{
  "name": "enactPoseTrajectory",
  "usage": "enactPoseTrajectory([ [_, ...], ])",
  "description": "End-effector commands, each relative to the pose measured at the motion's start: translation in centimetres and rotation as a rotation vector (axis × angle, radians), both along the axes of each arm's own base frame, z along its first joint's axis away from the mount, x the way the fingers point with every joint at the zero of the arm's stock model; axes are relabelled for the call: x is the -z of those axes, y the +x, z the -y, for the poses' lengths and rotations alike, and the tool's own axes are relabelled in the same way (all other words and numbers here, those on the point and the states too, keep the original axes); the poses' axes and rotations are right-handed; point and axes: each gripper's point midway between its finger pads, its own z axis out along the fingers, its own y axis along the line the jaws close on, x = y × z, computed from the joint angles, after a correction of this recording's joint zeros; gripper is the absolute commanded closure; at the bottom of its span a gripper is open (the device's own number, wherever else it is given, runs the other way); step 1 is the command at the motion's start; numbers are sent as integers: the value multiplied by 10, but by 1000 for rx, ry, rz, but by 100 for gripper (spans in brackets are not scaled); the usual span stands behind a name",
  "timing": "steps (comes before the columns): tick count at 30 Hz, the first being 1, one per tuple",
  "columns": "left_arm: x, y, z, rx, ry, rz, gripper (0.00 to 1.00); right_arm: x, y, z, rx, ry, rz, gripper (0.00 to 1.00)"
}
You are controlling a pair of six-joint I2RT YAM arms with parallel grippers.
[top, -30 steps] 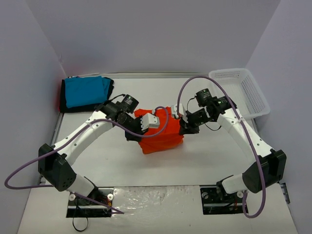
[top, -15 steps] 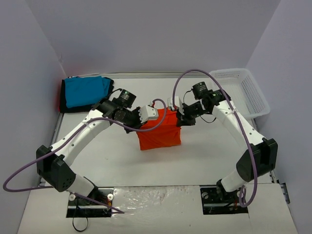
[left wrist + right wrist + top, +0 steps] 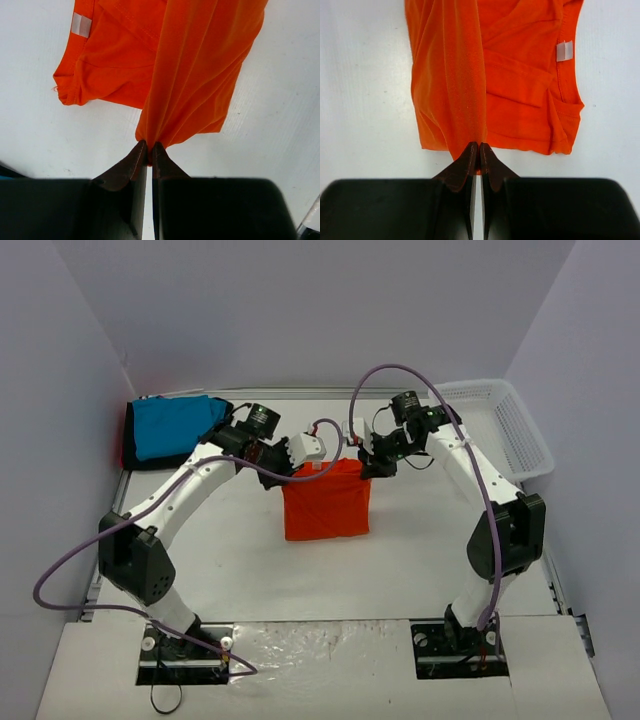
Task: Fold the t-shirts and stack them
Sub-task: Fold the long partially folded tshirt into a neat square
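The orange-red t-shirt [image 3: 325,502] lies as a folded rectangle at the table's middle, its far edge lifted. My left gripper [image 3: 283,473] is shut on its far left corner; the left wrist view shows the cloth [image 3: 185,75] pinched between my fingertips [image 3: 148,150]. My right gripper [image 3: 365,468] is shut on the far right corner; the right wrist view shows the cloth [image 3: 490,75] pinched at my fingertips [image 3: 479,148], with a white tag [image 3: 564,50]. The turquoise-blue folded shirt [image 3: 172,426] lies on a black folded shirt [image 3: 130,445] at the far left.
A white mesh basket [image 3: 500,427] stands at the far right by the wall. Purple cables loop from both arms. White table [image 3: 420,550] lies around the orange shirt. Walls close in on the left, back and right.
Both grippers have moved toward the far side with the orange shirt's corners. The shirt has gone from a bunched lump to a flatter rectangle stretched between them.
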Motion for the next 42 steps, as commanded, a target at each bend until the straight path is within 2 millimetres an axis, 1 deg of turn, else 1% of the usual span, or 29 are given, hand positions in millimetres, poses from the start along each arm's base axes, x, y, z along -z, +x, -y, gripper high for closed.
enactPoseTrajectory([
  [1, -7, 22, -9, -24, 23, 43, 98, 3, 21, 19, 38, -44, 19, 100],
  [7, 5, 46, -4, -19, 25, 29, 98, 16, 53, 21, 49, -33, 7, 100],
  [14, 20, 74, -5, -43, 13, 2, 98, 46, 87, 19, 46, -29, -27, 100],
  [16, 24, 86, -7, -68, 11, 9, 98, 44, 102, 15, 44, -14, -1, 100],
  [17, 26, 90, -8, -84, 13, 9, 98, 59, 109, 13, 47, -18, -23, 100],
  [18, 33, 104, -13, -122, 44, 40, 98, 62, 119, 12, 60, -15, -20, 100],
  [19, 38, 111, -15, -139, 59, 55, 91, 54, 137, 8, 76, 0, 21, 100],
  [20, 44, 120, -16, -154, 73, 72, 82, 80, 146, 8, 93, -7, -29, 100],
  [21, 57, 139, -21, -193, 109, 117, 76, 87, 157, 8, 107, -10, -31, 100],
  [22, 60, 148, -21, -197, 119, 133, 74, 75, 180, 5, 125, -4, 30, 100],
  [23, 68, 157, -21, -199, 132, 136, 74, 106, 189, 8, 161, -33, -20, 95],
  [24, 90, 161, -24, -207, 166, 98, 72, 110, 198, 7, 176, -31, -16, 83],
  [25, 94, 165, -26, -214, 177, 85, 63, 114, 207, 8, 187, -33, -3, 74],
  [26, 85, 170, -24, -231, 174, 78, 55, 115, 218, 9, 213, -42, 15, 73],
  [28, 86, 174, -26, -244, 180, 72, 55, 114, 223, 9, 228, -36, 25, 67],
  [29, 84, 175, -28, -274, 175, 86, 58, 110, 218, 9, 232, -36, 19, 64],
  [30, 66, 175, -30, -295, 158, 125, 60, 108, 213, 8, 244, -28, -1, 62],
  [31, 60, 173, -32, -307, 150, 139, 61, 86, 215, 6, 246, -4, 44, 53],
  [32, 48, 166, -34, -324, 129, 160, 61, 100, 201, 8, 252, -14, -2, 51],
  [33, 40, 162, -37, -337, 128, 175, 61, 98, 198, 9, 270, -15, -5, 51],
  [34, 33, 159, -40, -358, 125, 190, 61, 91, 200, 8, 282, -2, 25, 51],
  [35, 23, 157, -43, -401, 106, 209, 61, 67, 198, 6, 296, 20, 62, 51],
  [36, 7, 148, -52, -433, 101, 241, 61, 77, 185, 6, 308, 12, 29, 50],
  [37, 0, 144, -56, -460, 95, 256, 61, 51, 190, 5, 343, 40, 93, 48],
  [38, -26, 136, -61, -501, 48, 304, 61, 44, 185, 0, 347, 39, 113, 47],
  [39, -19, 125, -64, -498, 46, 281, 61, 48, 182, -1, 364, 28, 130, 47],
  [40, -24, 118, -66, -506, 35, 285, 61, 29, 183, 5, 431, 2, 182, 46],
  [41, -44, 107, -69, -526, -11, 311, 61, 23, 180, -1, 451, -14, 213, 44],
  [42, -37, 96, -72, -527, -10, 292, 55, 21, 180, -2, 487, -33, 237, 43],
])
